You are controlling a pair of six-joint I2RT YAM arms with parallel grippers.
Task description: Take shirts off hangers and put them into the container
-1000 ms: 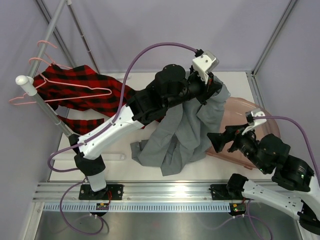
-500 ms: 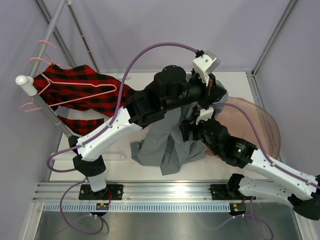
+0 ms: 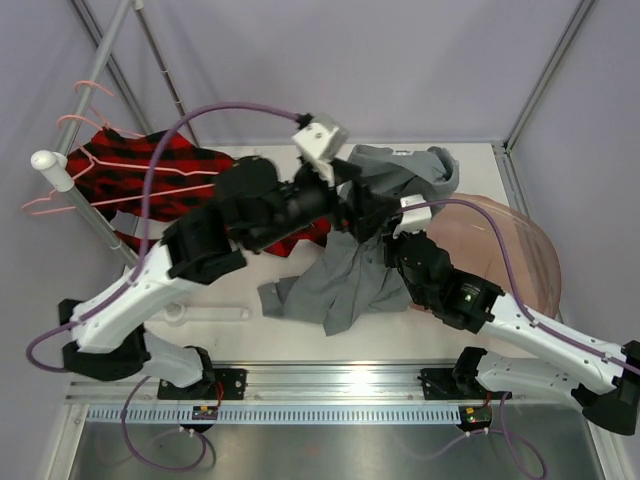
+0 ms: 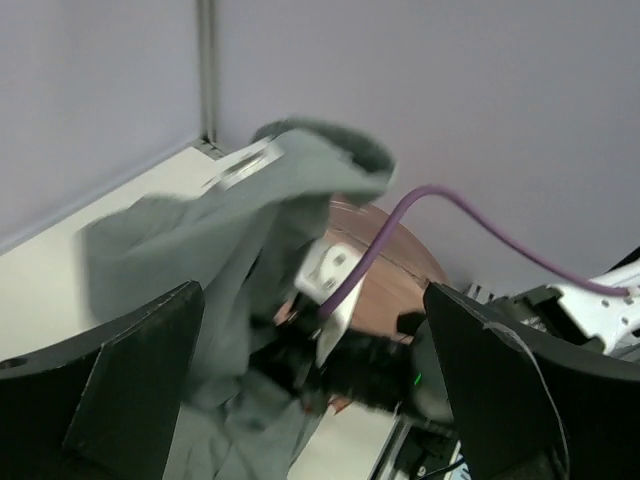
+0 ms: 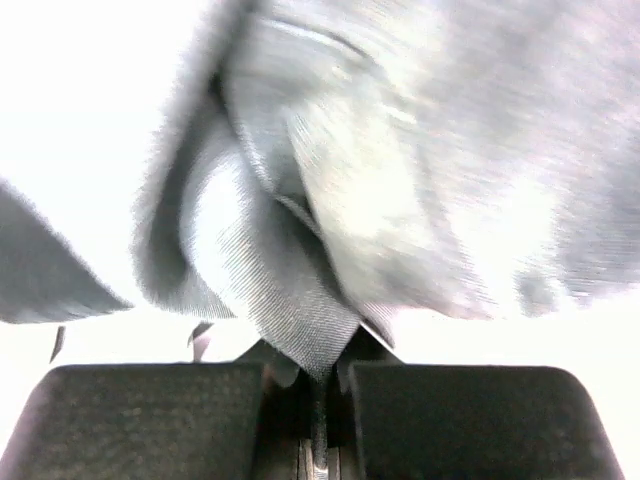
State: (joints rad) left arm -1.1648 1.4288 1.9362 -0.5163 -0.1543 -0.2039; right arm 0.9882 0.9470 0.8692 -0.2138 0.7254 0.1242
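Right tool [image 5: 320, 375], centre frame, has just clamped the grey shirt [image 3: 345, 285]; left tool [image 4: 310, 330] has let go, jaws wide, empty: handover toward the container [image 3: 525, 250], right.

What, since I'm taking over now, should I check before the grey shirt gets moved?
1. Right gripper shut on grey shirt: ok.
2. Left gripper open: ok.
3. Grey shirt free of any hanger: ok, none shows in it.
4. Grey shirt in container: not ok, held up over table.
5. Plaid shirt off hanger: not ok, it hangs there.
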